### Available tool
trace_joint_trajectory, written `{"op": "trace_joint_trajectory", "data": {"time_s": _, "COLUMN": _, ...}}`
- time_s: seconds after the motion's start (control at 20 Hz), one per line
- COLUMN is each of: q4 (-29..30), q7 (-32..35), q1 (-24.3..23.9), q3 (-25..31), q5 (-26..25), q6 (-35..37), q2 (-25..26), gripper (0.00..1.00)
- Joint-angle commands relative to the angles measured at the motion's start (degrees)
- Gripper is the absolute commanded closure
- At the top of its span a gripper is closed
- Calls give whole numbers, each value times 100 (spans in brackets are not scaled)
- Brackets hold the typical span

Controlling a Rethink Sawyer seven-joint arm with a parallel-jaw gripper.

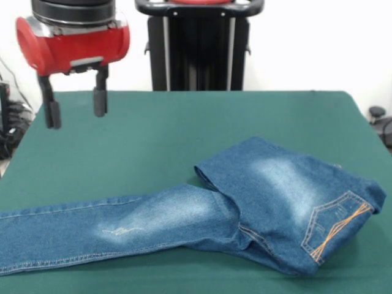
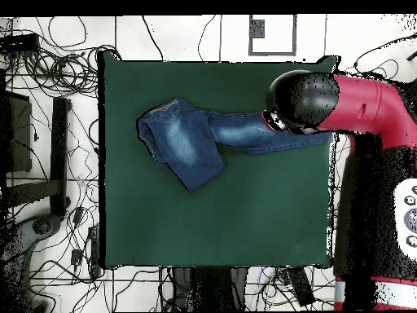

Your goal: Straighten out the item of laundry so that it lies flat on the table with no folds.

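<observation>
The item of laundry, blue denim jeans [image 1: 269, 196], lies on the green table [image 1: 165, 135] toward the near right. One leg [image 1: 92, 229] stretches flat to the left edge of the front view. The upper part is folded over itself, with an orange-stitched back pocket [image 1: 334, 229] showing. My gripper [image 1: 76, 109] hangs open and empty at the far left, above the cloth and apart from the jeans. In the overhead view the jeans [image 2: 183, 143] lie near the table's top left, and the arm's head [image 2: 301, 102] covers the leg's end and hides the gripper.
Bare green table [image 2: 212, 220] spreads wide below the jeans in the overhead view. Tangled cables [image 2: 49, 73] cover the floor around the table. A black stand [image 1: 196, 49] rises behind the table's far edge.
</observation>
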Motion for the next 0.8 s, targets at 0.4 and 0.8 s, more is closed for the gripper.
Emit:
{"op": "trace_joint_trajectory", "data": {"time_s": 0.4, "q4": 2006, "q7": 2493, "q1": 698, "q3": -558, "q5": 611, "q6": -1102, "q2": -120, "gripper": 0}}
{"op": "trace_joint_trajectory", "data": {"time_s": 0.8, "q4": 2013, "q7": 2655, "q1": 960, "q3": -753, "q5": 793, "q6": -1179, "q2": -90, "gripper": 0}}
